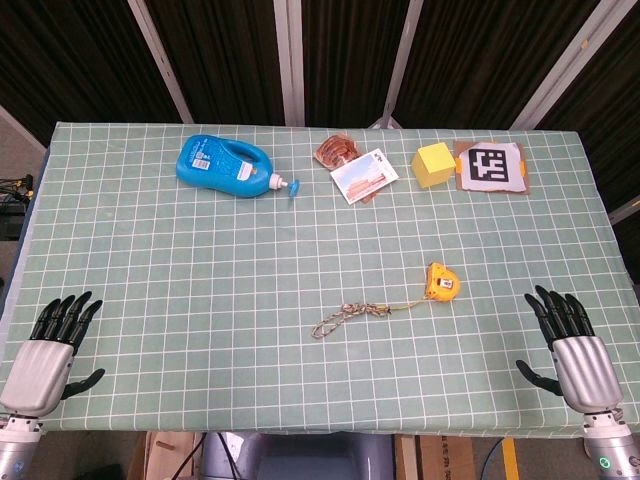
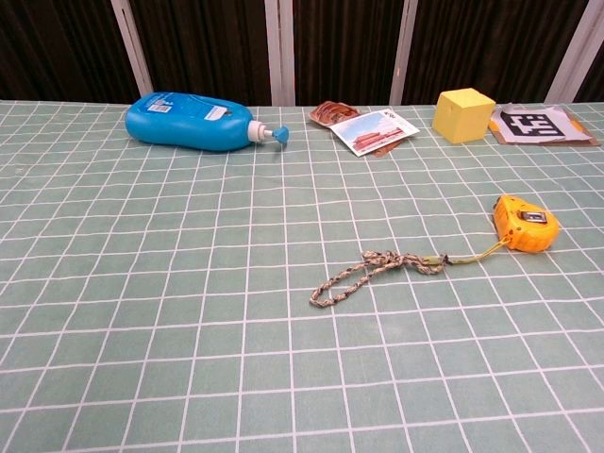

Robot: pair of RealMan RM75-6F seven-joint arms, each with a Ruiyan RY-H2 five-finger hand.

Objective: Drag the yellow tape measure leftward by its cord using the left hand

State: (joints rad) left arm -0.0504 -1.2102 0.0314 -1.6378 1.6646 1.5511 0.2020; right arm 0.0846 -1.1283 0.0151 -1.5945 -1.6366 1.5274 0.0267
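The yellow tape measure (image 1: pixel 442 281) (image 2: pixel 525 223) lies on the green checked tablecloth, right of centre. Its braided cord (image 1: pixel 353 314) (image 2: pixel 375 270) trails off to the left and ends in a loop. My left hand (image 1: pixel 48 349) hovers over the table's near left corner, fingers spread and holding nothing, far from the cord. My right hand (image 1: pixel 570 352) hovers open over the near right corner, below and to the right of the tape measure. Neither hand shows in the chest view.
A blue pump bottle (image 1: pixel 228 167) (image 2: pixel 193 121) lies on its side at the back left. A card and packet (image 1: pixel 358 171) (image 2: pixel 368 127) sit at the back centre, a yellow cube (image 1: pixel 433 164) (image 2: pixel 463 114) and a marker sheet (image 1: pixel 493 167) at the back right.
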